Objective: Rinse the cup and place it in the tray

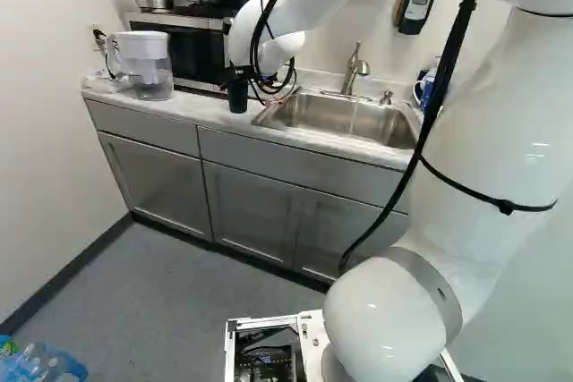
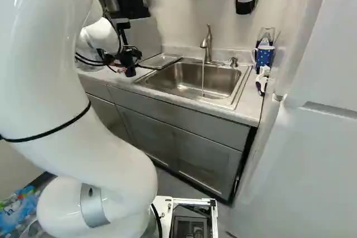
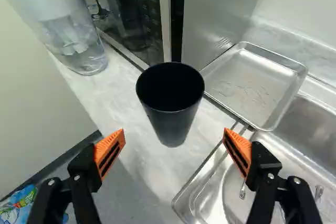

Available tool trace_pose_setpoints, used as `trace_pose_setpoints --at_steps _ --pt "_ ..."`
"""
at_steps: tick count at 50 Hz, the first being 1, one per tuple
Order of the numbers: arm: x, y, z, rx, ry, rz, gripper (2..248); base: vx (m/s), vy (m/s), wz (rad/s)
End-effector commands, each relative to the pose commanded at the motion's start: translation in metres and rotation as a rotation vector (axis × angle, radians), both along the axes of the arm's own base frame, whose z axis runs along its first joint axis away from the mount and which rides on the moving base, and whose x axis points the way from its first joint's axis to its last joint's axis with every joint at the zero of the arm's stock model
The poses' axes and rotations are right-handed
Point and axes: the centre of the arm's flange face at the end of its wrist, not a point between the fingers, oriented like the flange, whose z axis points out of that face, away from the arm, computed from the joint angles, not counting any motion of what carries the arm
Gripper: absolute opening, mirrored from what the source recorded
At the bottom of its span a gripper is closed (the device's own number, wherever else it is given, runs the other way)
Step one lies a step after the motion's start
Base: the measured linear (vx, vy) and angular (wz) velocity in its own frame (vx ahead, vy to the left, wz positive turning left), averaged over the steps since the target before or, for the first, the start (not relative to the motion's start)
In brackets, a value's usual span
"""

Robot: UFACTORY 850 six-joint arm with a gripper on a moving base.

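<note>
In the right base view my gripper (image 2: 129, 61) hangs over the counter left of the sink. Seen from the wrist, the gripper (image 3: 174, 134) stands open, its orange pads wide apart. The black cup (image 3: 170, 103) is upright on the counter, just ahead of the gap between the fingers, apart from both. The left base view shows the same cup (image 1: 237, 96) near the counter's front edge. A shallow metal tray (image 3: 252, 85) lies beyond the cup, between microwave and sink, with nothing in it. Water runs from the faucet (image 2: 207, 43) into the sink (image 2: 189, 82).
A water pitcher (image 1: 148, 64) stands at the counter's left end, beside the microwave (image 1: 192, 51). Right of the sink are a blue mug (image 2: 264, 57) and small items. Plastic bottles (image 1: 40, 364) lie on the floor. A white panel (image 2: 312, 137) rises at the right of the right base view.
</note>
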Motion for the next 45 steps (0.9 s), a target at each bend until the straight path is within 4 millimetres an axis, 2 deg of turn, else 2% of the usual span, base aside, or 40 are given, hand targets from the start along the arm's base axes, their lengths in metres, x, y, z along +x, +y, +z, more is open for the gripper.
trace_pose_setpoints --at_steps 35,45 --pt "0.015 0.013 -0.030 0.020 -0.054 0.013 247 0.000 0.000 0.000" --pt "0.016 0.013 -0.028 0.032 -0.084 0.013 247 0.000 0.000 0.000"
